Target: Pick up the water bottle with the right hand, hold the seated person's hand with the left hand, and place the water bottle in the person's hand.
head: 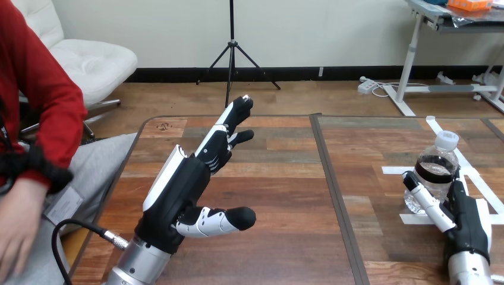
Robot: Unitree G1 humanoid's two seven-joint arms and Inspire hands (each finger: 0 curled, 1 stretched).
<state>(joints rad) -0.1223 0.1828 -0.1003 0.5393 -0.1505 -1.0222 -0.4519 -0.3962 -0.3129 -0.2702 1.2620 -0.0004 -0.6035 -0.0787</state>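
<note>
Water bottle point(437, 169) upright on the right part of the wooden table point(279, 178), standing among strips of white tape point(393, 170). Clear plastic, rounded at the shoulders, with a white screw cap on top and a dark band round the upper body; lower body see-through down to the base. Right hand point(469, 222) open round its lower half from the near side: thumb point(425, 199) laid along the bottle's left front, fingers on its right side, mostly hidden behind it. Left hand point(178, 190) above the table's left part, spread wide and grasping nothing: fingers point(229, 133) straight, pointing up and away, thumb point(223, 221) stuck out toward the right. Person's hand point(18, 225) at the view's left edge, below a red sleeve, off the table's side, well apart from the left hand and far from the bottle.
</note>
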